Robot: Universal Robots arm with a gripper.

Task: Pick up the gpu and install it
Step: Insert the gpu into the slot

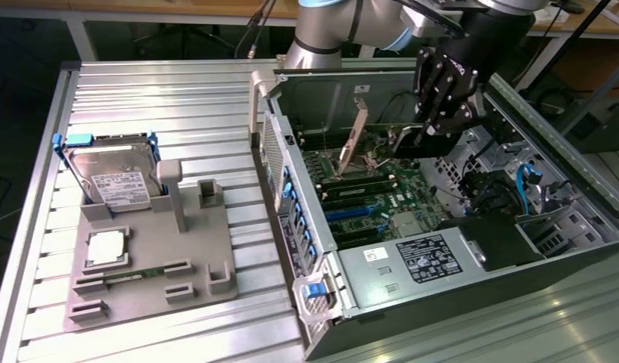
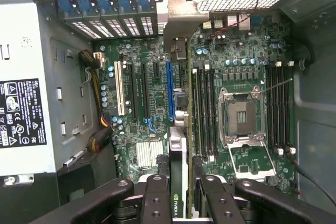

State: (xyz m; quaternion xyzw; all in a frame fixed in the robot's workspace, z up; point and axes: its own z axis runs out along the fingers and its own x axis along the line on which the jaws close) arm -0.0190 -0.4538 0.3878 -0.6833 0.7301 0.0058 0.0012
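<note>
The gpu (image 1: 378, 142) hangs inside the open computer case, above the green motherboard (image 1: 375, 200), with its silver bracket toward the case's rear wall. My gripper (image 1: 415, 140) is shut on the card's end away from the bracket. In the wrist view the gpu (image 2: 178, 150) shows edge-on between my black fingers (image 2: 156, 203), running toward the rear bracket openings. My gripper (image 2: 181, 184) holds it over the strip between the blue expansion slot (image 2: 169, 90) and the memory slots (image 2: 203, 108). Whether the card touches a slot cannot be told.
The case walls (image 1: 320, 318) enclose the work area, with the power supply (image 1: 421, 261) and cables beside the board. At the exterior view's left, a grey fixture (image 1: 203, 291) carries a hard drive with blue rails (image 1: 113, 178) and a RAM stick (image 1: 138, 274).
</note>
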